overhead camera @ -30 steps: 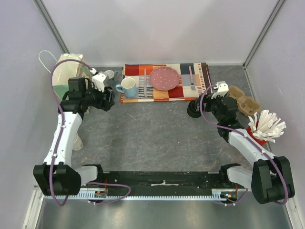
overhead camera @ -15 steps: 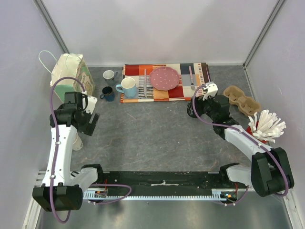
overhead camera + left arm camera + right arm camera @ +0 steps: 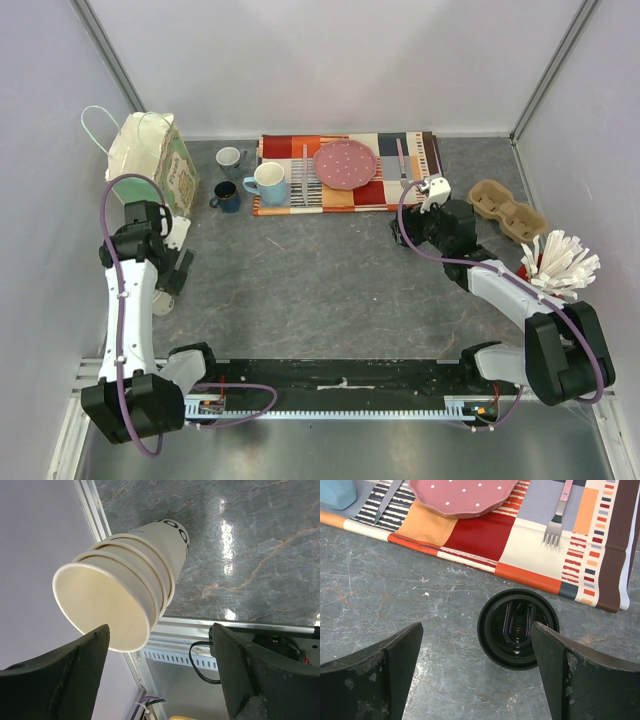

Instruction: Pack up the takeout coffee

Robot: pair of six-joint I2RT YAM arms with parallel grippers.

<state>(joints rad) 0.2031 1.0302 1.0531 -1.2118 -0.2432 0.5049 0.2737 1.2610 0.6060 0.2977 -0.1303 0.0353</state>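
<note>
From above and behind, finds the left gripper low by the left edge of the table, just beside a stack of cream paper cups standing near the left wall, in front of a pale paper bag. Puts the right gripper just in front of the near right corner of a patchwork cloth. Counts on that cloth a pink dotted plate, a fork and a light blue mug; to its left, on bare table, a white mug and a navy mug. Notes at the right a brown cardboard cup carrier and, nearer, a red holder of white sticks. Through the left wrist, looks into the open mouth of the nested stack, upright on the grey marbled top close to the wall, dark print near the base. Shows the fingers spread wide, the left one overlapping the top rim, the right one off to its right, grasping nothing; cannot tell contact between the left finger and the rim. Through the right wrist, shows a round black lid lying flat on the table just in front of the cloth's near edge, below the fork's tines. Shows the fingers released and spread wide, one on each side, clear of the lid.
</note>
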